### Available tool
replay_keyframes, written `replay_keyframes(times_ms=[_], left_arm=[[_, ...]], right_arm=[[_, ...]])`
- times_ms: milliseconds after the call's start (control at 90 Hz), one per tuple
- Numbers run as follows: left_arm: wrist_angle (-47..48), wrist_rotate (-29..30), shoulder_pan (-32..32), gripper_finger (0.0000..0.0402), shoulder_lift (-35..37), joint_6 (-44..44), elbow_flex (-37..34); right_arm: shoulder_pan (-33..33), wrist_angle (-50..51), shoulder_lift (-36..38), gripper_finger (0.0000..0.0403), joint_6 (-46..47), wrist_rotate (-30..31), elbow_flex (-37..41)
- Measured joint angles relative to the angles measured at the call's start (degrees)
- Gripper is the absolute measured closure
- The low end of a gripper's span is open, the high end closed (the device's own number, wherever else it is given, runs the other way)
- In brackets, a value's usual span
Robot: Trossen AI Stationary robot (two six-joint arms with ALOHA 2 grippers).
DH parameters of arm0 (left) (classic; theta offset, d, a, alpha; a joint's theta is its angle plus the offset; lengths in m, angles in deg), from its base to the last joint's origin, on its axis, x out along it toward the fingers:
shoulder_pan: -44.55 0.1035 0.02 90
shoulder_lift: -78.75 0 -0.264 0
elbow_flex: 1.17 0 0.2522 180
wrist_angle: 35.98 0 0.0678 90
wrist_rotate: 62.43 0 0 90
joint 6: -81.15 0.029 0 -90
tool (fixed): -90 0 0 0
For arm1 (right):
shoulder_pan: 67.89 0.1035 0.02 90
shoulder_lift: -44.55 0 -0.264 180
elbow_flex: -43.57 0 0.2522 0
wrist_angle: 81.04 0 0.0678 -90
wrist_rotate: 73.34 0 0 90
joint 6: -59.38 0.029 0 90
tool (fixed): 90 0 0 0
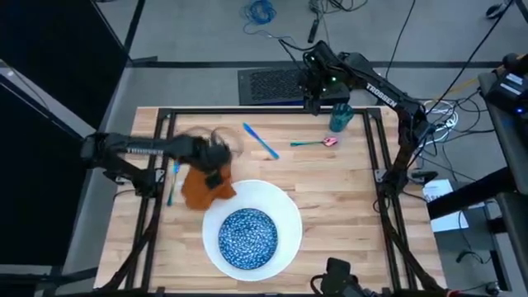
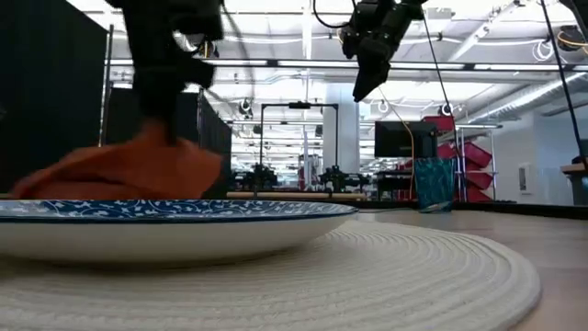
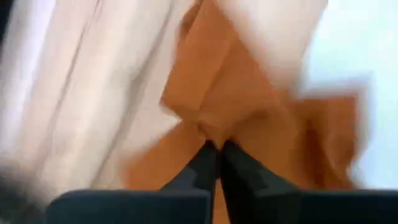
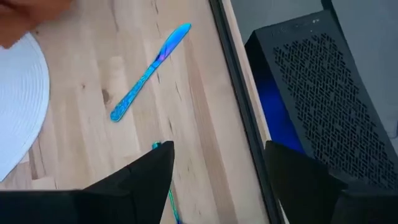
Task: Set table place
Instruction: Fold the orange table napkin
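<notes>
Two grippers at work over the table [image 1: 330, 198]. Nearest, plate [image 1: 247, 236] centred on placemat [image 1: 285, 216], near the front edge. Just beyond, left gripper [image 3: 216, 149] pinched shut on the napkin [image 1: 198, 188] at the placemat's far-left rim; fork [image 1: 172, 181] beside. Open wood mid-table, with knife [image 1: 260, 140] and spoon [image 1: 313, 143]. Farthest, right gripper [image 4: 214, 171] spread wide, empty, above the back rail, cup [image 1: 339, 117] close by.

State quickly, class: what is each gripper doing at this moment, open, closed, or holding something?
Left gripper: closed on the orange napkin, beside the white placemat.
Right gripper: open, empty, above the table's far edge near the teal cup.
</notes>
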Motion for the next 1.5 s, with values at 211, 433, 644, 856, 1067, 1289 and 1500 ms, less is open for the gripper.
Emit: replay_keyframes(times_ms=[211, 433, 644, 856, 1067, 1289, 1500], left_arm=[[6.5, 5.2, 1.1, 0.0401, -0.4, -0.4, -0.1], [4.9, 6.8, 2.4, 0.0401, 4.6, -0.1, 1.7], [5.2, 4.6, 4.4, 0.0401, 10.2, -1.5, 2.0], [4.2, 2.6, 5.1, 0.0400, 9.4, -1.2, 1.9], [2.1, 4.7, 5.1, 0.0355, 8.9, 5.8, 1.9], [4.1, 8.7, 6.8, 0.0292, 8.8, 3.0, 1.9], [4.4, 4.9, 9.0, 0.0272, 8.8, -3.6, 1.0]], right_arm=[[0.3, 1.3, 0.0, 0.0165, 0.4, 0.1, 0.0], [0.4, 1.4, 0.0, 0.0165, -0.1, 0.2, 0.0], [0.4, 1.3, 0.0, 0.0165, -0.5, 0.1, 0.0], [0.4, 1.3, 0.0, 0.0165, -0.3, 0.1, 0.0], [0.4, 1.4, 0.0, 0.0165, -0.2, 0.1, 0.0], [0.4, 1.6, 0.0, 0.0165, -0.2, 0.1, 0.0], [0.4, 1.7, 0.0, 0.0165, 1.2, -0.5, 0.0]])
